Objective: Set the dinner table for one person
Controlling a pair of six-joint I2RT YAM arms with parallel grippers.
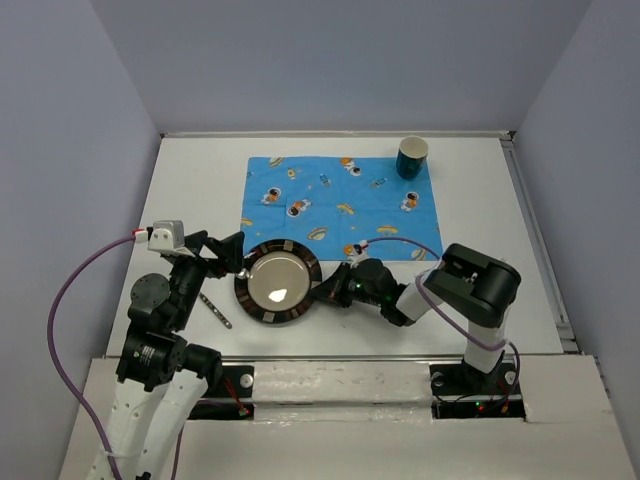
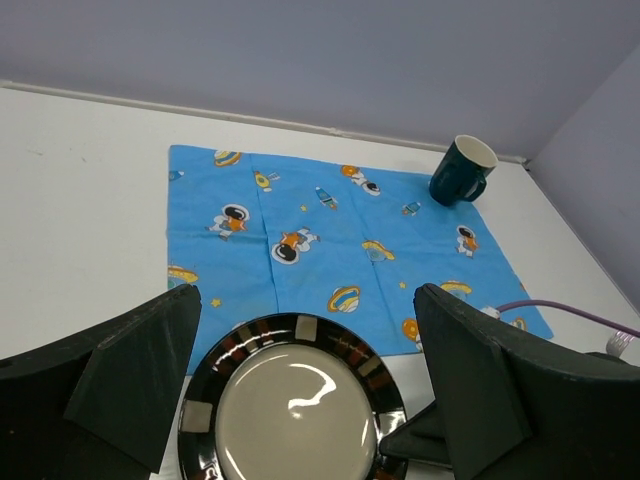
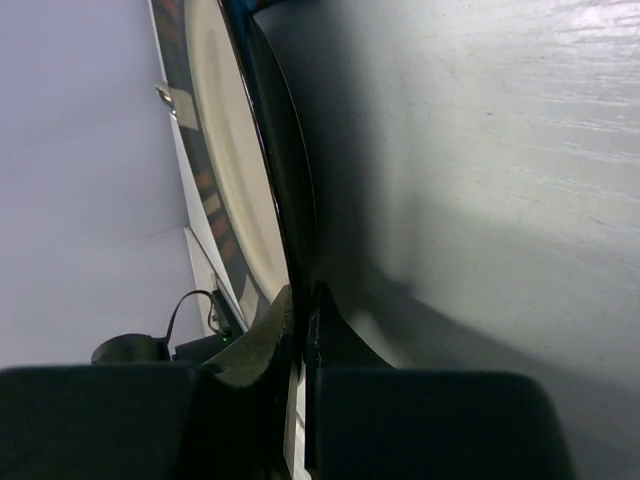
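The plate [image 1: 278,285], cream in the middle with a dark patterned rim, is found on the dinner table [image 1: 190,180] just in front of the blue mat [image 1: 340,200]. Its far rim overlaps the cloth. Its right rim is pinched between the closed fingers of the right gripper [image 1: 325,292], one finger on each face of the rim, as is seen in the right wrist view. The left gripper [image 1: 230,256] is held at the left side of the plate with its fingers spread wide and nothing between them. A slim utensil [image 1: 215,309] lies on the table left of the plate, and a dark mug [image 1: 411,157] stands at the far right corner of the mat. The step in hand is judged to be the moving of the plate onto the mat. For this the plate should be kept level and raised only a little, so that the cloth is not pushed into folds. Because only one edge is gripped, the move should be made slowly, and the plate should be set down in the middle, well apart from the mug.
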